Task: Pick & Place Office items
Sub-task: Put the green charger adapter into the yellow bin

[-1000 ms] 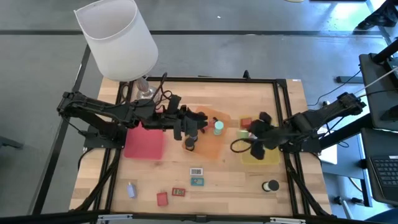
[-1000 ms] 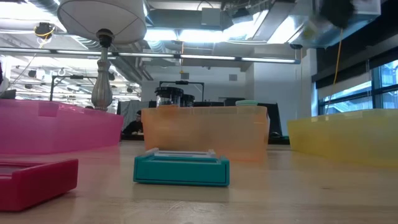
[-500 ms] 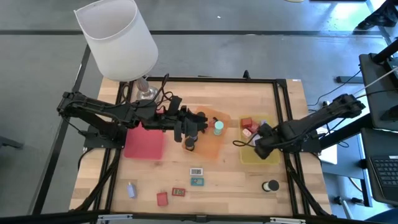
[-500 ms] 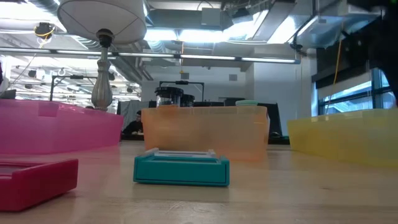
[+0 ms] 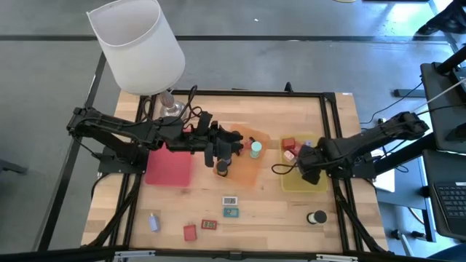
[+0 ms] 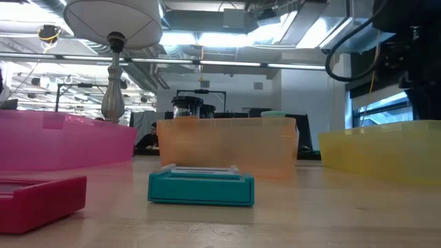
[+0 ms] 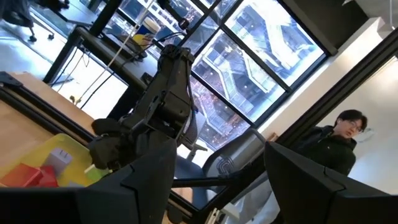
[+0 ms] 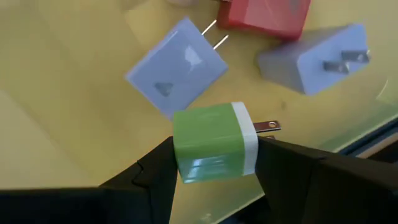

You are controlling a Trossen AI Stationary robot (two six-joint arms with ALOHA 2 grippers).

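Note:
My right gripper (image 5: 304, 166) (image 8: 214, 155) hangs over the yellow tray (image 5: 291, 182) and is shut on a green-and-white plug block (image 8: 211, 146). Two lavender plug blocks (image 8: 177, 65) (image 8: 311, 59) and a red block (image 8: 264, 15) lie on the tray's floor. My left gripper (image 5: 218, 149) (image 7: 217, 186) is open above the orange tray (image 5: 251, 171), which holds a black round thing (image 5: 222, 169) and a teal round one (image 5: 255, 151). Small flat rectangles (image 5: 230, 200) (image 5: 231, 212) (image 5: 210, 224), a red block (image 5: 190, 232), a lavender block (image 5: 153, 222) and a black roll (image 5: 317, 217) lie on the table. My right gripper pinches the green-and-white block between its two fingers (image 8: 155, 174), one on each of two opposite side faces (image 8: 183, 155). The fingers come from above, pointing down into the yellow tray. The block's metal prongs (image 8: 264, 126) stick out sideways. Whether the block touches the tray's floor I cannot tell.
A pink tray (image 5: 169, 167) lies left of the orange one. A big white-shaded lamp (image 5: 138, 44) stands at the far left corner. A black frame (image 5: 331, 131) borders the table. In the left wrist view a person (image 7: 339, 140) sits in the room beyond.
My right gripper has come down over the yellow tray; in the low view its arm now hangs lower at the right. The left arm has kept still.

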